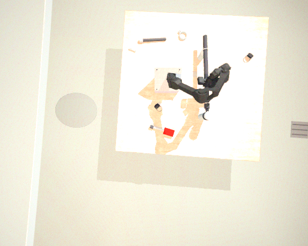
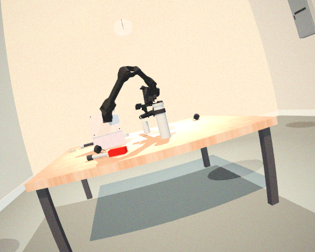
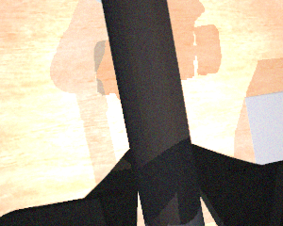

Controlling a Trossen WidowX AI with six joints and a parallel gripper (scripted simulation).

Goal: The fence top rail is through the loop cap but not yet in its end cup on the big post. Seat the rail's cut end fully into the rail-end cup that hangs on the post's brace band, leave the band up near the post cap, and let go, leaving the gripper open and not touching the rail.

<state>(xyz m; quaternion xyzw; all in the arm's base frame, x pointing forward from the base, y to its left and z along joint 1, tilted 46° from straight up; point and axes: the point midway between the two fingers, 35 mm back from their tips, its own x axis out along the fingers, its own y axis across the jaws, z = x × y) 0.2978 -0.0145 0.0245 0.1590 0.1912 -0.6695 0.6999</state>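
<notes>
The dark fence top rail (image 1: pixel 205 63) (image 3: pixel 146 71) runs lengthwise in the overhead view, through the thin loop cap (image 1: pixel 201 51) of the small white post (image 1: pixel 200 55) (image 2: pixel 145 126). My gripper (image 3: pixel 156 150) is shut on the rail, one finger on each side of it. The big white post (image 2: pixel 163 127) stands upright, with the black brace band (image 2: pixel 159 111) high up near its cap. The dark rail-end cup (image 1: pixel 207 106) is on the band's side facing the rail. The arm hides the rail's cut end, so I cannot tell whether it is inside the cup.
A pale panel (image 1: pixel 162 76) (image 2: pixel 108 139) stands beside the arm's base. A brush-like tool with a red block (image 1: pixel 168 131) (image 2: pixel 117 151), a black clamp (image 1: pixel 157 106) (image 2: pixel 97 149), another clamp (image 1: pixel 249 56) (image 2: pixel 196 116), a short dark rod (image 1: pixel 154 40) and a pale ring (image 1: pixel 182 36) lie on the table.
</notes>
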